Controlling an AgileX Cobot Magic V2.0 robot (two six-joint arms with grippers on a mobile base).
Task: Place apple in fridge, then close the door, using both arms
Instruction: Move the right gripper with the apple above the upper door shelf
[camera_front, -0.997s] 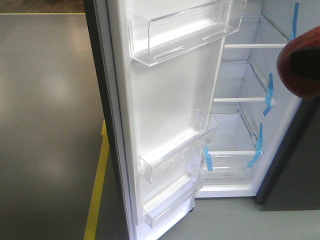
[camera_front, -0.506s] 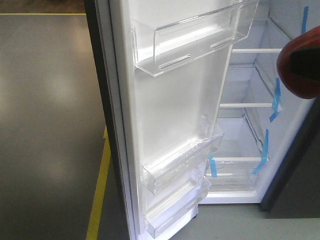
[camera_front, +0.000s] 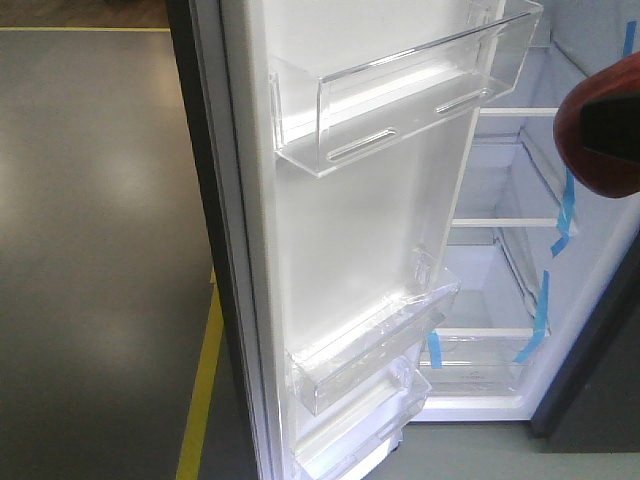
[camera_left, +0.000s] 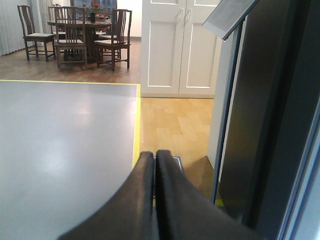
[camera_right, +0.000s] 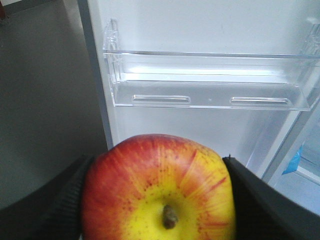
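1. The apple (camera_right: 155, 170) is clasped in the right gripper (camera_right: 159, 200). The black fingers (camera_right: 65, 200) are pressed against both of its sides, and its stem dimple and yellow patch are turned towards the wrist camera.
2. In the front-facing view the apple (camera_front: 600, 178) is seen at the right edge, held in the air before the open fridge (camera_front: 585, 330) and resting on no shelf.
3. The door (camera_front: 350, 230) is swung wide open with its white inside shown. Three clear plastic bins are mounted on it: an upper bin (camera_front: 400, 100), a middle bin (camera_front: 370, 345) and a lower bin (camera_front: 355, 445).
4. In the right wrist view the space straight ahead of the apple is filled by the door's inner face and one clear bin (camera_right: 210, 80). The fridge interior is glimpsed only at the far right, past the door's edge.
5. Inside the fridge, glass shelves (camera_front: 510, 220) and strips of blue tape (camera_front: 545, 300) are seen against white walls.
6. The left gripper (camera_left: 154, 157) is clenched with its fingers pressed together and nothing between them. It is held above the grey floor (camera_left: 65, 140), beside a tall dark grey panel (camera_left: 265, 125).
7. A yellow floor line (camera_front: 200, 390) is seen beside the door. A wooden floor (camera_left: 170, 120), white cupboard doors (camera_left: 177, 45) and a dining table with chairs (camera_left: 75, 30) lie beyond the left gripper.
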